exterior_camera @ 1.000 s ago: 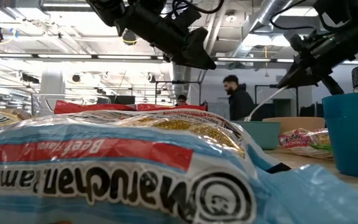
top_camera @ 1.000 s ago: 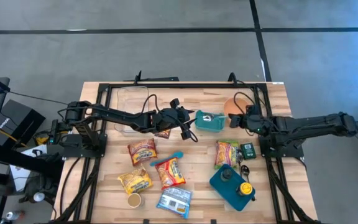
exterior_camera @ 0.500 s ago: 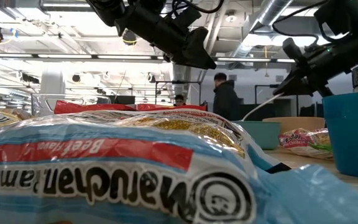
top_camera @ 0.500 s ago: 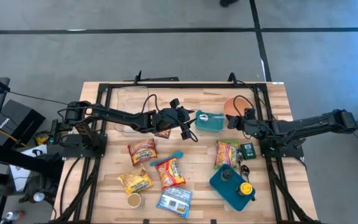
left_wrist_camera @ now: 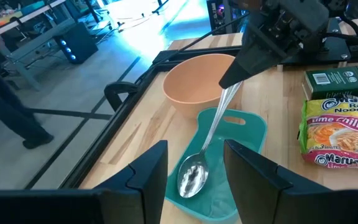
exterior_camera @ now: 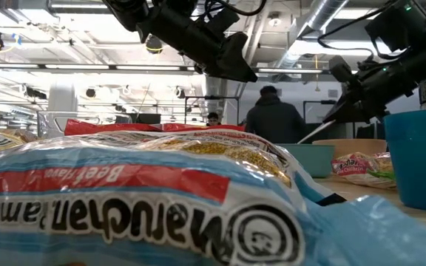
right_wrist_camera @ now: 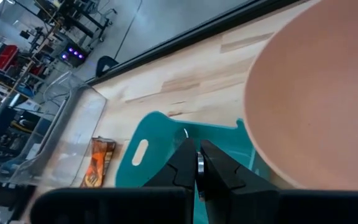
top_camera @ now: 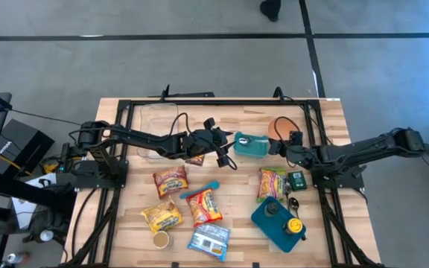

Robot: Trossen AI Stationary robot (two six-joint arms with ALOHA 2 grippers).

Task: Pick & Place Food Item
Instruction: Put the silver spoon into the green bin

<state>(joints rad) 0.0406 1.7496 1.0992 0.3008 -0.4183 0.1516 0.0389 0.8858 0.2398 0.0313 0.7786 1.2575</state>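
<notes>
A: Item under inspection?
B: A silver spoon [left_wrist_camera: 199, 163], bowl end resting in the teal tray [left_wrist_camera: 246, 127] beside the peach bowl [left_wrist_camera: 191, 87], handle tilted upward.
A: Right gripper [left_wrist_camera: 230, 79]?
B: Fingers together, clamped on the spoon's handle.
A: Left gripper [left_wrist_camera: 194, 171]?
B: Fingers apart, hovering beside the tray, holding nothing.

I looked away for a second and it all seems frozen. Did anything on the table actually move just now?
Yes, slightly. The right gripper, its fingers shut on a spoon, dipped a little, lowering the spoon's handle toward the teal board. A person behind the table walked on. The left gripper hung where it was, and the food packets did not shift.
</notes>
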